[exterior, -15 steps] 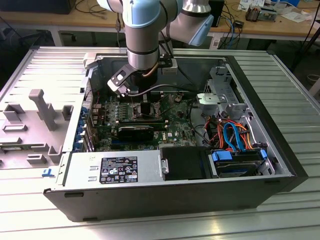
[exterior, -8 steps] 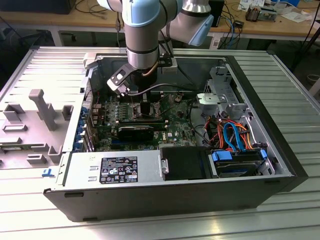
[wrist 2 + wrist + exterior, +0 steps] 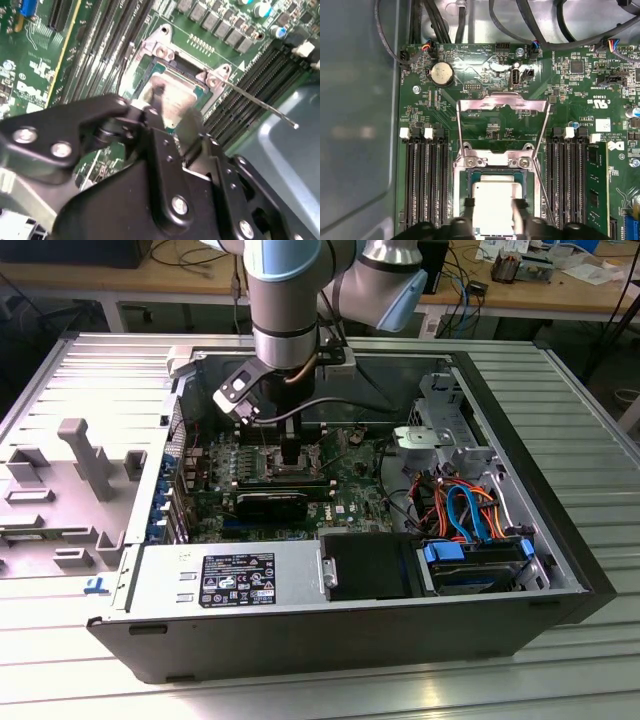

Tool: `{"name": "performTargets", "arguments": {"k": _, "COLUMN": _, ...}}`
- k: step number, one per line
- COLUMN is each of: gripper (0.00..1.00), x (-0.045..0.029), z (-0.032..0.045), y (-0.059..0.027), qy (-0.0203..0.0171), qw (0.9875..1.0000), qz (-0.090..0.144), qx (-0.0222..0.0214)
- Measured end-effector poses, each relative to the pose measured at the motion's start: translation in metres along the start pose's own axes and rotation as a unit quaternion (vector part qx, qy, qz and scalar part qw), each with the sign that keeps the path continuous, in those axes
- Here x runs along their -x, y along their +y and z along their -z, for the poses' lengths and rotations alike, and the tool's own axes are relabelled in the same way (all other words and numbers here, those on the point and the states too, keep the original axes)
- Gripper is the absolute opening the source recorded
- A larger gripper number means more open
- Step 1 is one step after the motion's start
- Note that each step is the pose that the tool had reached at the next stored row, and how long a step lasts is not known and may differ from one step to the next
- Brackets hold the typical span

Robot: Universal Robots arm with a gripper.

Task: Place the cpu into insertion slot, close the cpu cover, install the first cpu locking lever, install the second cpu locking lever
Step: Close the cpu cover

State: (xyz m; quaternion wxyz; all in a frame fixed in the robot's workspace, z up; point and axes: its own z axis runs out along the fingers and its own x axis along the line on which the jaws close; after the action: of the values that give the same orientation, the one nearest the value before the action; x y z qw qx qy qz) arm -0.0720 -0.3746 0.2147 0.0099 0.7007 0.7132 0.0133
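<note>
In the first wrist view the cpu (image 3: 492, 197), a square chip with a silver-grey top, lies level in or just over the insertion slot (image 3: 495, 173). My gripper (image 3: 494, 206) is closing on it, with one black fingertip at each of two opposite edges. The cpu cover (image 3: 500, 103), a thin silver frame, stands folded back and open beyond the slot. A thin wire locking lever (image 3: 260, 103) sticks out raised beside the socket. In the exterior view my gripper (image 3: 290, 452) hangs straight down over the green motherboard (image 3: 345, 475) inside the open computer case.
Black memory slots (image 3: 422, 180) run along both sides of the socket. A coin cell (image 3: 441, 73) and black cables (image 3: 425, 20) lie beyond it. In the case sit a power supply (image 3: 235, 580) and a drive bay with blue and orange cables (image 3: 465, 510). A grey fixture (image 3: 85, 455) stands outside.
</note>
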Motion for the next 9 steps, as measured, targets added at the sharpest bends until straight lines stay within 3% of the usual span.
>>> {"name": "performTargets", "arguments": {"k": 2, "gripper": 0.29, "x": 0.0001, "z": -0.0025, "y": 0.0019, "qy": -0.0025, "qw": 0.9999, "qz": 0.013, "qx": -0.0062}}
{"name": "performTargets", "arguments": {"k": 4, "gripper": 0.17, "x": 0.0, "z": -0.0041, "y": 0.0018, "qy": -0.0036, "qw": 0.9994, "qz": 0.034, "qx": -0.0074}}
{"name": "performTargets", "arguments": {"k": 6, "gripper": 0.11, "x": 0.0001, "z": -0.0053, "y": 0.0021, "qy": -0.0034, "qw": 0.9985, "qz": 0.054, "qx": -0.0077}}
{"name": "performTargets", "arguments": {"k": 9, "gripper": 0.11, "x": 0.0008, "z": -0.0076, "y": 0.0022, "qy": -0.004, "qw": 0.9985, "qz": 0.054, "qx": -0.0083}}
